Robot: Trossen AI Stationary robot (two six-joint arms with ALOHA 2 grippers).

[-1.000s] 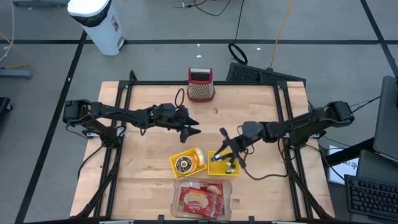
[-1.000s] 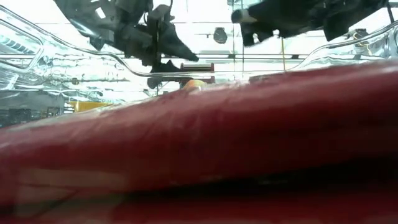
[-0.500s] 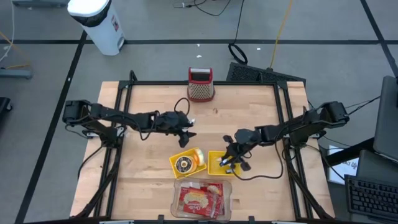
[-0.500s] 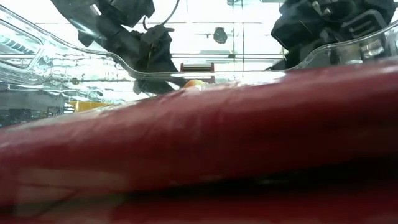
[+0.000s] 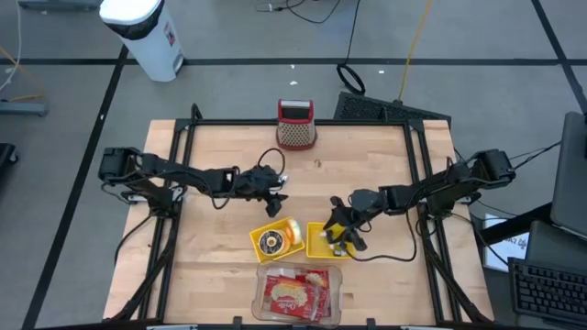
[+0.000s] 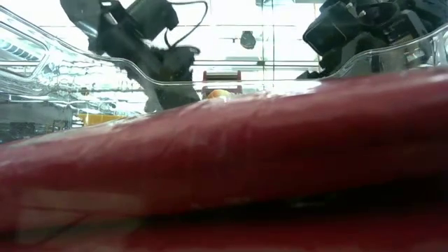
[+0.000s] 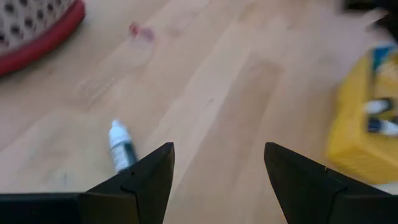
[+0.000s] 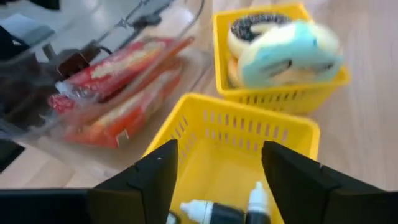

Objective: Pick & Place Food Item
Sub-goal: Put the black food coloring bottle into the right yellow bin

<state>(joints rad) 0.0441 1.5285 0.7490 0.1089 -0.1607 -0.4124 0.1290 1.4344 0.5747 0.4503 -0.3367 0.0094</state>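
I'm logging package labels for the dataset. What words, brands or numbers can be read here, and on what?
None can be read.
Red snack packets in the clear tray: printing too blurred.
Small bottles in the yellow basket: labels too blurred.
White bin: red mark, too small.
Bottle on the table: nothing readable.

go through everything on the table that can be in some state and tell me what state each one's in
left gripper: open, empty, above a small bottle lying on its side on the table.
right gripper: open, over the near yellow basket.
near yellow basket: holds small bottles lying down.
far yellow basket: filled with donuts.
clear container: holds red snack packets.
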